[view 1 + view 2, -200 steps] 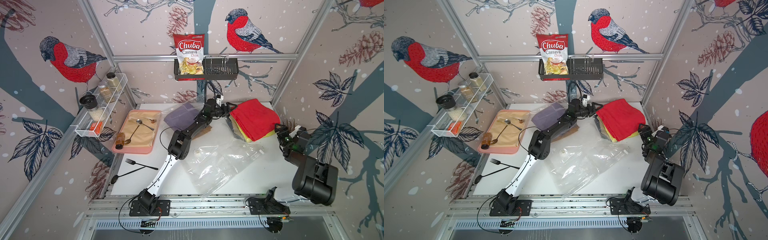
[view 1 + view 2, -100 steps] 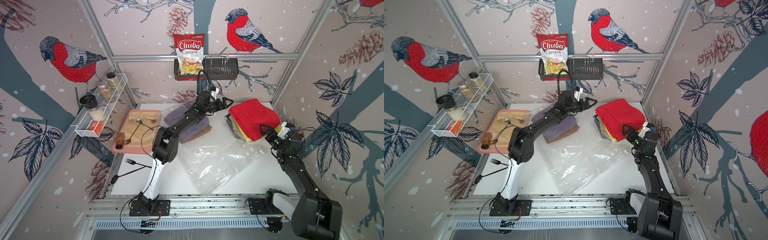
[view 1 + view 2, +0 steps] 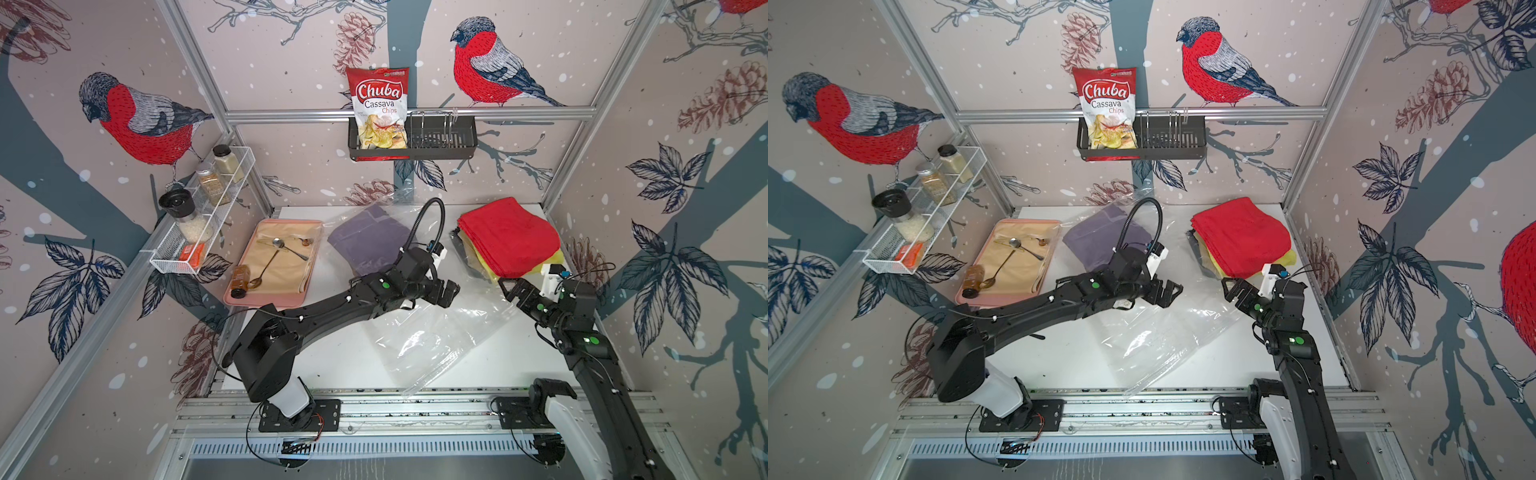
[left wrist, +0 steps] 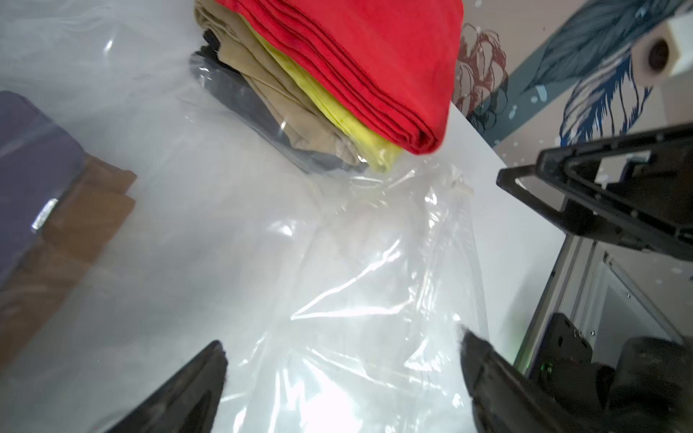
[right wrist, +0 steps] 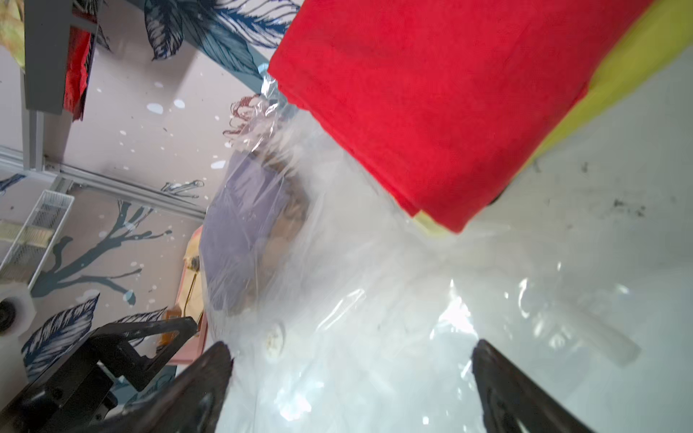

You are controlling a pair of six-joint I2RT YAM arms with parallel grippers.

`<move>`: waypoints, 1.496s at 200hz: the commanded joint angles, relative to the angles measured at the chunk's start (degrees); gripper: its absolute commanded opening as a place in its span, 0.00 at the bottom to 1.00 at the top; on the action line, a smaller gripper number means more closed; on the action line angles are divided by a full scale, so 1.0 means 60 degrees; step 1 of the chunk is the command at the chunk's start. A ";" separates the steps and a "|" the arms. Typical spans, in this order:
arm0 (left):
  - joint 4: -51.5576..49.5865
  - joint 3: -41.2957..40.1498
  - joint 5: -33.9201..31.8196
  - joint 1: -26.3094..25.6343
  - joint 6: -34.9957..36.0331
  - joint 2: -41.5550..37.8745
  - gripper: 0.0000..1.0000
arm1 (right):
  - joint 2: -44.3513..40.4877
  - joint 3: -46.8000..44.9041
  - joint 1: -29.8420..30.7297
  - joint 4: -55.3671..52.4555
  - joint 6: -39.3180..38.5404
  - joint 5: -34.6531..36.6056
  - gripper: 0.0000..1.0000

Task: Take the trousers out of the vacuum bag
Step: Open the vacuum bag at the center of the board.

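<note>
The clear vacuum bag [image 3: 432, 332] [image 3: 1158, 340] lies crumpled across the table's middle. Its white valve [image 5: 275, 337] shows through the plastic. Purple trousers [image 3: 370, 241] [image 3: 1100, 241] and brown trousers [image 4: 86, 221] lie under the plastic at the back. At the back right, red trousers [image 3: 507, 237] [image 3: 1241, 237] top a stack of yellow [image 4: 337, 112], tan [image 4: 262, 75] and black [image 4: 240, 97] trousers. My left gripper [image 3: 451, 291] [image 4: 341, 348] hovers open over the bag. My right gripper [image 3: 513, 289] [image 5: 350, 352] is open beside the stack's near edge, facing the left one.
A pink tray [image 3: 266, 299] with a beige mat, spoons and a small bottle sits at the back left. A wire shelf [image 3: 199, 216] with jars hangs on the left wall. A chips packet [image 3: 380, 108] stands in a black basket on the back wall.
My left gripper drew back from the rear of the table to the middle, over the bag. My right arm unfolded from the right edge and reached in beside the stack.
</note>
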 commanded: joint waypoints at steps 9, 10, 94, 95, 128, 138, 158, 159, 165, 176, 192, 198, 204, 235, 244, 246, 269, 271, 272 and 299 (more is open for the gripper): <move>-0.0401 -0.0302 -0.2146 -0.1307 0.0150 -0.0528 0.99 | -0.1193 0.0133 0.0095 -0.1804 0.0123 0.0121 1.00; -0.0397 -0.0300 -0.2158 -0.1358 0.0148 -0.0533 0.99 | -0.1224 0.0152 0.0091 -0.1842 0.0125 0.0136 1.00; -0.1986 0.1559 -0.4400 -0.3971 -0.0676 0.1888 0.99 | -0.2298 0.1549 0.0095 -0.3912 -0.0248 0.0616 1.00; -0.2025 0.1582 -0.4442 -0.3979 -0.0698 0.1913 0.99 | -0.2304 0.1555 0.0099 -0.3921 -0.0258 0.0617 1.00; -0.2386 0.1975 -0.5272 -0.4032 -0.1052 0.2957 0.99 | -0.2501 0.1726 0.0091 -0.4155 -0.0289 0.0677 1.00; -0.2677 0.2175 -0.5782 -0.4036 -0.1242 0.3260 0.99 | -0.2530 0.1793 0.0100 -0.4241 -0.0309 0.0678 1.00; -0.3500 0.2742 -0.6874 -0.4006 -0.1638 0.3793 0.98 | -0.2636 0.1995 0.0094 -0.4564 -0.0370 0.0954 1.00; -0.3521 0.2767 -0.6896 -0.4004 -0.1625 0.3817 0.98 | -0.2649 0.2005 0.0098 -0.4591 -0.0364 0.0963 1.00; -0.3646 0.2916 -0.7016 -0.3989 -0.1607 0.3936 0.97 | -0.2700 0.2043 0.0098 -0.4680 -0.0366 0.1024 1.00; -0.3656 0.3026 -0.6959 -0.3884 -0.1576 0.4056 0.89 | -0.2827 0.2048 0.0101 -0.4835 -0.0344 0.1012 1.00; -0.3400 0.2987 -0.6605 -0.3705 -0.1512 0.3979 0.69 | -0.3029 0.1976 0.0099 -0.4996 -0.0262 0.0853 1.00; -0.3295 0.2936 -0.6480 -0.3617 -0.1479 0.3887 0.61 | -0.3103 0.1938 0.0099 -0.5073 -0.0238 0.0818 1.00; -0.3206 0.2881 -0.6330 -0.3521 -0.1441 0.3784 0.52 | -0.3179 0.1882 0.0097 -0.5165 -0.0239 0.0740 1.00; -0.2592 0.2469 -0.5392 -0.2934 -0.1193 0.2985 0.17 | -0.3612 0.1205 0.0101 -0.5186 -0.0282 -0.0695 0.91; -0.2430 0.2362 -0.5117 -0.2744 -0.1158 0.2764 0.11 | -0.3818 0.0979 0.0102 -0.5051 -0.0236 -0.1199 0.85; -0.2400 0.2337 -0.5046 -0.2703 -0.1151 0.2719 0.09 | -0.3855 0.0929 0.0091 -0.5038 -0.0221 -0.1282 0.83; -0.2039 0.2139 -0.4265 -0.2206 -0.1119 0.2239 0.00 | -0.4273 0.0440 0.0092 -0.4663 0.0079 -0.2345 0.67; -0.2006 0.2134 -0.4196 -0.2166 -0.1098 0.2210 0.00 | -0.4314 0.0391 0.0089 -0.4605 0.0137 -0.2425 0.65; -0.1990 0.2134 -0.4165 -0.2147 -0.1092 0.2191 0.00 | -0.4330 0.0369 0.0088 -0.4575 0.0161 -0.2463 0.64; -0.1923 0.2343 -0.3658 -0.1848 -0.0996 0.2001 0.00 | -0.4974 -0.0433 0.0088 -0.3250 0.1283 -0.3268 0.50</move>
